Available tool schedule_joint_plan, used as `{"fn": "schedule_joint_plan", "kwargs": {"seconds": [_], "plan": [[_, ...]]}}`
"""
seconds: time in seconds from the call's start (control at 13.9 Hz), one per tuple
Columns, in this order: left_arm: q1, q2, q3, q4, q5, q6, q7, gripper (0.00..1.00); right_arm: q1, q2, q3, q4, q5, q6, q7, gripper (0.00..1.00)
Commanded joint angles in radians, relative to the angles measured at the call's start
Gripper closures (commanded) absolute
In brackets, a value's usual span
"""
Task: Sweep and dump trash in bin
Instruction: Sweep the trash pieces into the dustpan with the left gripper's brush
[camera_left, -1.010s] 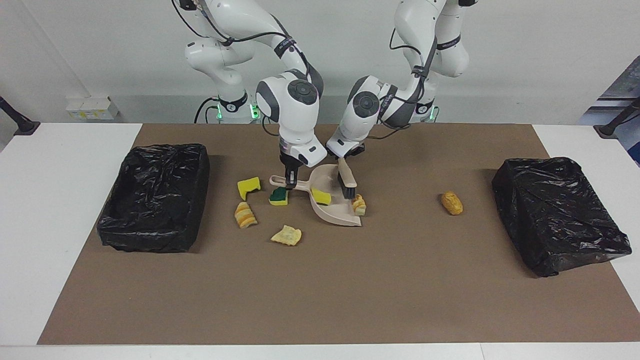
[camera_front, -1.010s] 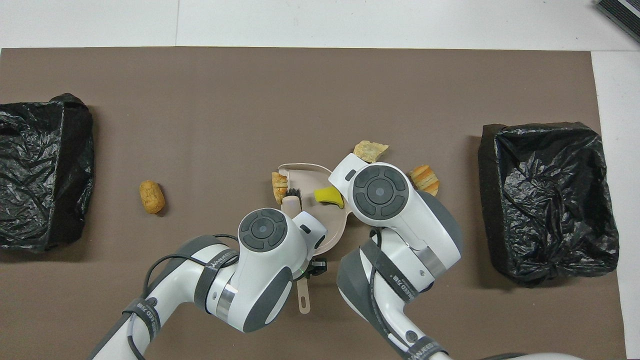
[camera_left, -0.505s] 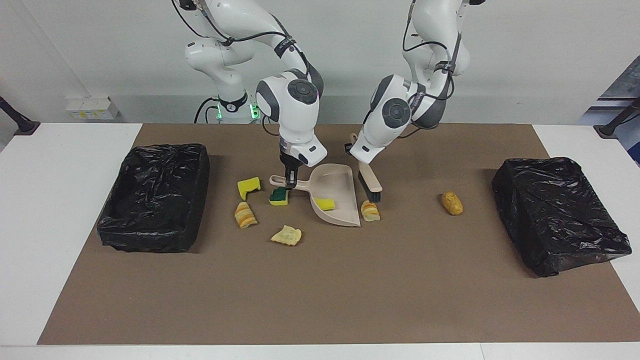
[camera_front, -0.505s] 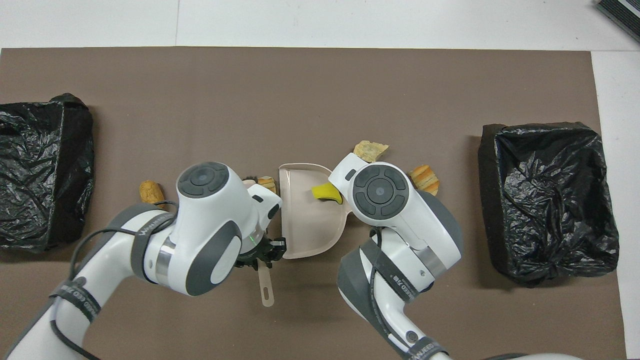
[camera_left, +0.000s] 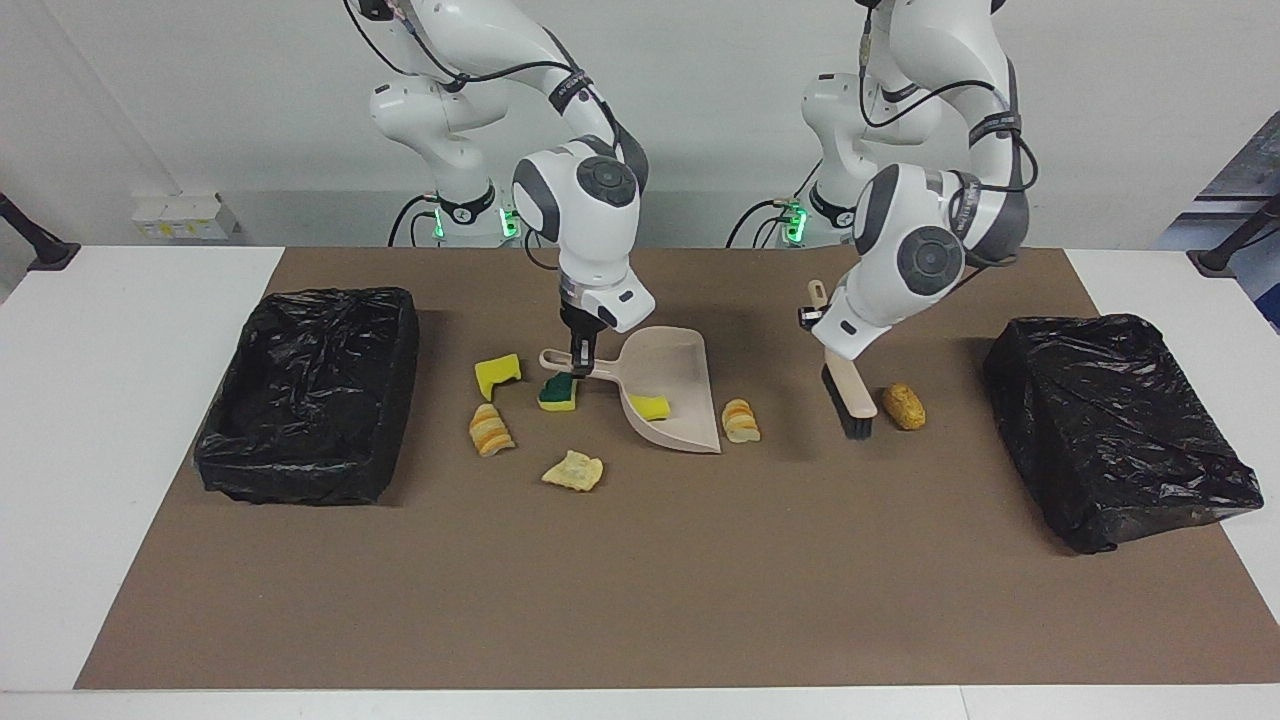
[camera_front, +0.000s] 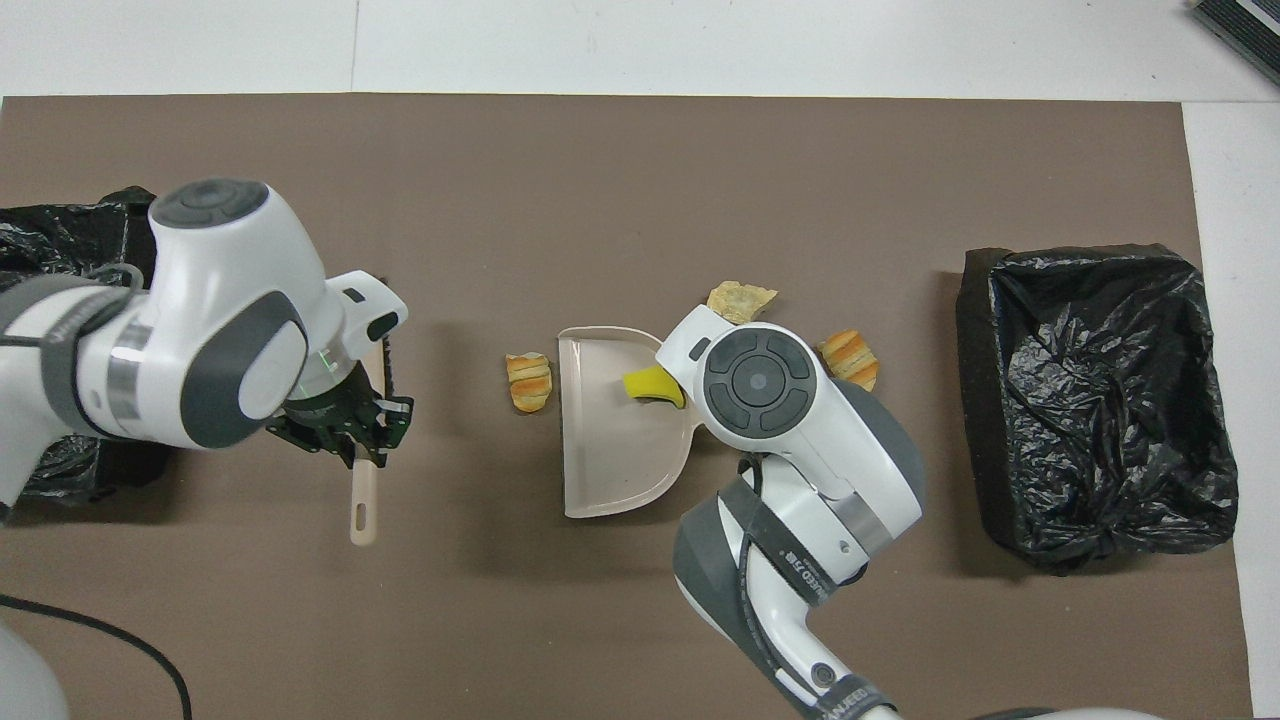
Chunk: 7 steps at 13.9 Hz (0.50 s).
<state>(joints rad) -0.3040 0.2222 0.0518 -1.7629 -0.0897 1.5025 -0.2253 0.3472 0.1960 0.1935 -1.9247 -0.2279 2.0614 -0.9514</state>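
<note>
Bristles of the brush (camera_left: 850, 396) clenched in my left tool (camera_left: 826, 318) are landing at three o'clock of the bread roll (camera_left: 904, 406), so I am aiming to loop round it and push toward the dustpan (camera_left: 672, 400) gripped by my right tool (camera_left: 581, 366).

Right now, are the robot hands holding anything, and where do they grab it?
Yes. The left gripper holds the brush by its handle. The right gripper holds the dustpan by its handle.
</note>
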Motion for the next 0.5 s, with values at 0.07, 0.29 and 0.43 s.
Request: {"fn": "schedule_joint_plan", "kwargs": {"seconds": [0.07,0.29,0.43], "plan": [[0.104,0.077,-0.012,0.109,0.077,-0.122,0.085,1.00,-0.005,0.000,0.007,0.023,0.019,-0.038,-0.007,1.00],[0.170,0.071,-0.012,0.106,0.127,-0.202,0.213,1.00,-0.005,0.003,0.007,0.038,0.018,-0.064,-0.006,1.00],[0.233,0.072,-0.017,0.100,0.120,-0.231,0.225,1.00,-0.005,0.003,0.007,0.038,0.018,-0.064,-0.006,1.00]]}}
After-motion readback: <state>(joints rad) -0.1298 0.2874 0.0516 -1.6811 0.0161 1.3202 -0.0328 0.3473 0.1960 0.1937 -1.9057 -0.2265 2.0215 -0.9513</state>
